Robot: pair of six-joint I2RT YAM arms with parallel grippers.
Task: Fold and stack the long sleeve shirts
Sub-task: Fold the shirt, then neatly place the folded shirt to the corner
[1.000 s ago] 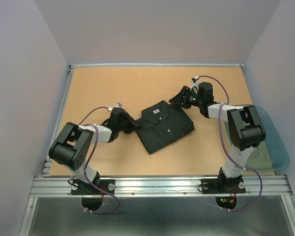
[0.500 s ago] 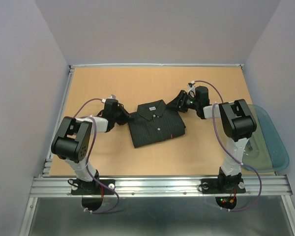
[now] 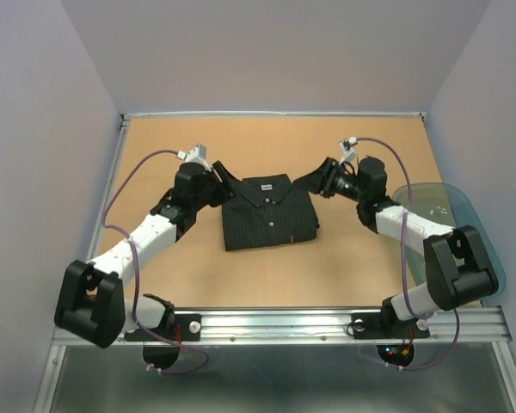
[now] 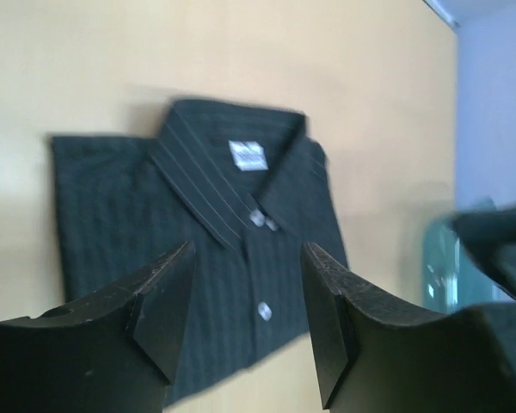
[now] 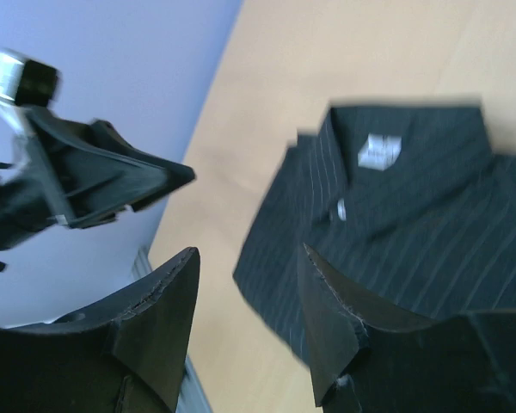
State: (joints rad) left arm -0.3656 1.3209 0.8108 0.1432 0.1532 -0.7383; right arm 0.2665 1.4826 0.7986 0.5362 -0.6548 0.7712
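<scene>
Folded long sleeve shirt (image 3: 268,212) centred on table (image 3: 370,267), open board off every edge. Jaws released, empty: left gripper (image 3: 228,190) and right gripper (image 3: 313,182) flank its collar end. Far right, teal tray (image 3: 488,251), contents unclear.

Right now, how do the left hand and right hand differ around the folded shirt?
The left hand sits at the shirt's upper-left corner, the right hand at its upper-right corner. In the left hand's own view the shirt front is centred beyond the fingers; in the right hand's view it lies off to the right. Both hands are open, with no cloth between their fingers.
</scene>
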